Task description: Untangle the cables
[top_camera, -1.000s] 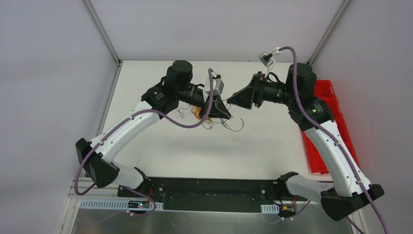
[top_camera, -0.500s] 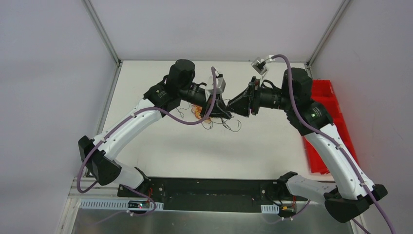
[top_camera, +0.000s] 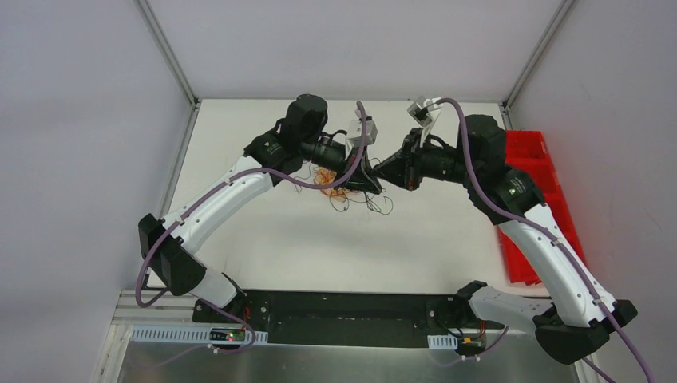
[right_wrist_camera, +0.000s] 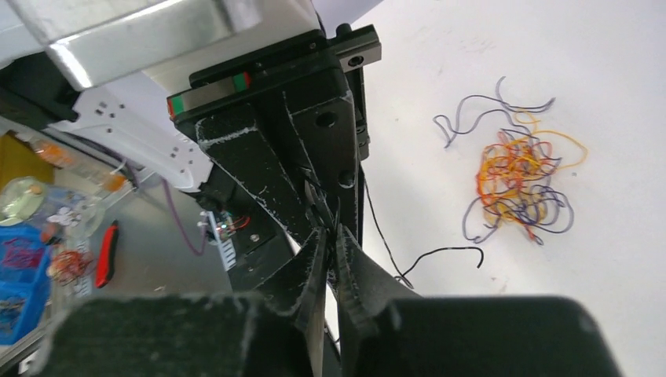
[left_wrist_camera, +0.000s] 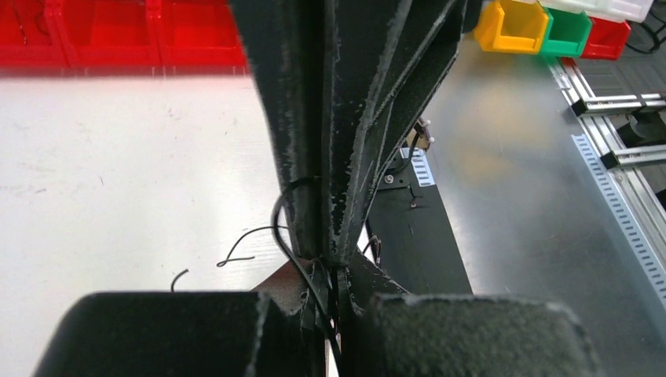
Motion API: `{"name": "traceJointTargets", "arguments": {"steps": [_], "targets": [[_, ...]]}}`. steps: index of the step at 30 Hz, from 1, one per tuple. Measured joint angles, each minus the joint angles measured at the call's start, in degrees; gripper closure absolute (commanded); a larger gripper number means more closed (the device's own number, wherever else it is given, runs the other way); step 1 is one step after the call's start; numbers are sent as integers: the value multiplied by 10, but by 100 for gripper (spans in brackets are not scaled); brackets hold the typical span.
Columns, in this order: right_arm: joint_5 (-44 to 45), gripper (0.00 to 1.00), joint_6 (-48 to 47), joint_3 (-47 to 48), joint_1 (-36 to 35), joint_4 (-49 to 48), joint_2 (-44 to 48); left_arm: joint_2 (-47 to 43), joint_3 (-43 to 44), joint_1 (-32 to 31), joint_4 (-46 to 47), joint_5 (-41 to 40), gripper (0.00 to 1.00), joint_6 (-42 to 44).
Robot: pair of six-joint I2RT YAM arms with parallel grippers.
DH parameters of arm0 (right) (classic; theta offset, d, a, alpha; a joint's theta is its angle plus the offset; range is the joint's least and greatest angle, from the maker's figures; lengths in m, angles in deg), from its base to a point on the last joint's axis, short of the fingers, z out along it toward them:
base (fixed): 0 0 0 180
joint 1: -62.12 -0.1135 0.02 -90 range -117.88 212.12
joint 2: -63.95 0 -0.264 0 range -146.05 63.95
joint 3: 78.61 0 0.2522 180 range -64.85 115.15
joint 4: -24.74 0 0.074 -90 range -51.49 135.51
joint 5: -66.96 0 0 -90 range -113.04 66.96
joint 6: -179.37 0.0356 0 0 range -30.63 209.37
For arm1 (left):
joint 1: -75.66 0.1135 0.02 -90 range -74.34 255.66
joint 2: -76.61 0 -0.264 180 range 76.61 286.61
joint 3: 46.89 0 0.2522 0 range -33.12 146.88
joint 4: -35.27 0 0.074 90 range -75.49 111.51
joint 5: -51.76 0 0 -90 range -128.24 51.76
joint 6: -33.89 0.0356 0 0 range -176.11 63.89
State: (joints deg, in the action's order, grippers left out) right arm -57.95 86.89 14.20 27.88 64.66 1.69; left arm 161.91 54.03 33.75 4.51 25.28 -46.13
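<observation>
Step in hand: passing one thin black wire strand [left_wrist_camera: 275,224] from the left gripper to the right, clear of the balled orange, yellow and purple wire tangle [right_wrist_camera: 518,177] on the white worktop [right_wrist_camera: 550,63]; left gripper [left_wrist_camera: 323,279] fingers pinched on the strand beside the tangle, right gripper [right_wrist_camera: 328,236] fingers narrow there, hold unconfirmed; next, likely the left gripper letting go.

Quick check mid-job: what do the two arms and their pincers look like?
Identical pair: the left arm and right arm have white shells, black joints and a lilac hose running along each. The left pincer and right pincer are black tapered wedges with rough-textured fingers.
</observation>
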Motion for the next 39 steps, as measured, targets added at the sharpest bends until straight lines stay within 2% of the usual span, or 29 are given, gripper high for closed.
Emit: {"name": "traceJointTargets", "arguments": {"steps": [1, 4, 8, 10, 15, 16, 18, 25, 32, 34, 36, 37, 38, 39], "targets": [[12, 100, -5, 0, -2, 2, 1, 4, 2, 0, -1, -6, 100, -5], [43, 100, -18, 1, -5, 8, 1, 16, 11, 0, -5, -22, 98, -23], [70, 100, -27, 2, -5, 15, 1, 35, 30, 0, -21, -39, 84, -48], [76, 100, -28, 2, -4, 18, 1, 37, 31, 2, -25, -44, 73, -60], [89, 100, -30, 1, 14, 22, 6, 37, 31, 13, -23, -47, 36, -80], [91, 100, -30, 1, 23, 23, 8, 37, 31, 16, -24, -47, 21, -83], [95, 100, -31, 0, 44, 23, 14, 36, 31, 24, -24, -49, 2, -89], [81, 100, -37, 0, 140, 31, 28, 8, 12, 57, -12, -76, 1, -110], [21, 100, -50, -2, 280, 53, 30, -65, -57, 103, 89, -160, 1, -187], [2, 100, -52, -2, 314, 60, 29, -74, -61, 116, 106, -181, 5, -200], [-18, 100, -56, -2, 335, 67, 28, -76, -66, 131, 123, -188, 22, -215], [-27, 100, -58, -2, 342, 72, 26, -76, -68, 136, 130, -185, 26, -226], [-36, 100, -62, -2, 348, 78, 24, -74, -73, 143, 140, -176, 26, -238], [-43, 100, -66, -1, 352, 85, 21, -69, -75, 147, 149, -160, 18, -252]]}}
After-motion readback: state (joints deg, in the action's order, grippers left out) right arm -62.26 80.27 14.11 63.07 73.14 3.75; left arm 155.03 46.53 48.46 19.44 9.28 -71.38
